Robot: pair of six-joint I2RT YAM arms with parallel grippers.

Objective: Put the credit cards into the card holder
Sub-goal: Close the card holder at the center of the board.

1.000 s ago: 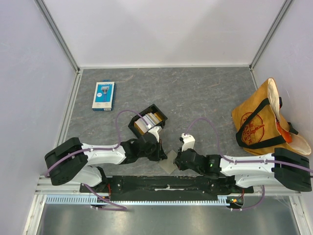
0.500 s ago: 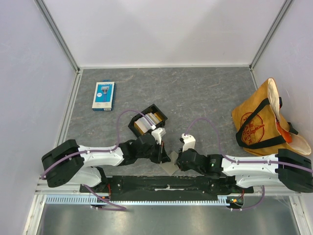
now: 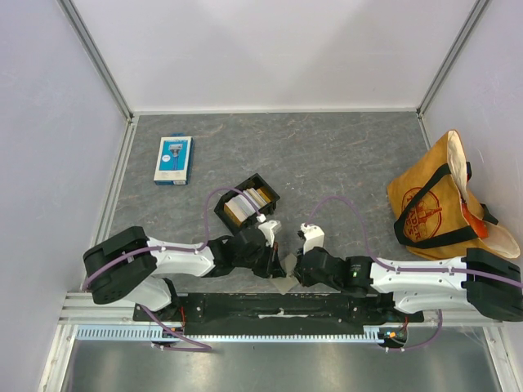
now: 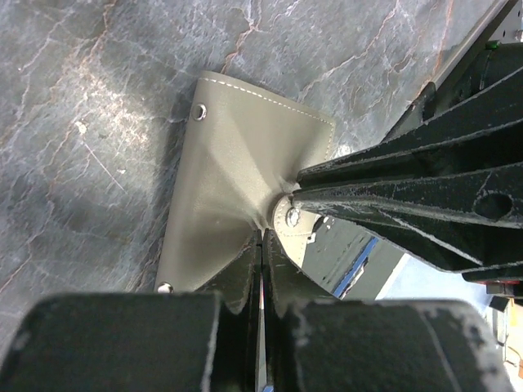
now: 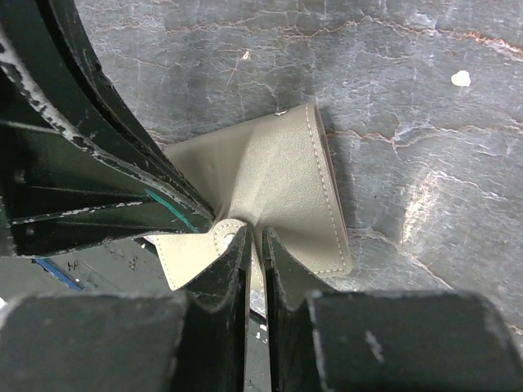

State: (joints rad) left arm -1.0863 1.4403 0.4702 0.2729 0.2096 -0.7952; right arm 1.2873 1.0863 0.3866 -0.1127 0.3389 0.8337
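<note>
From above, the left gripper and right gripper meet at lower centre on the tan card holder, by the near edge of the table; the credit cards stand in a black tray just above. In the left wrist view, the left jaws are pinched tight on the holder's lower edge at bottom centre. In the right wrist view, the right jaws are clamped on the holder's flap at lower centre

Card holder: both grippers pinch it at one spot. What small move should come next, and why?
Probably ease the grippers slightly apart to spread the card holder open. The left gripper and right gripper are both shut on it beside its snap, its cover puckers there, it lies folded, and the credit cards sit in the black tray.
</note>
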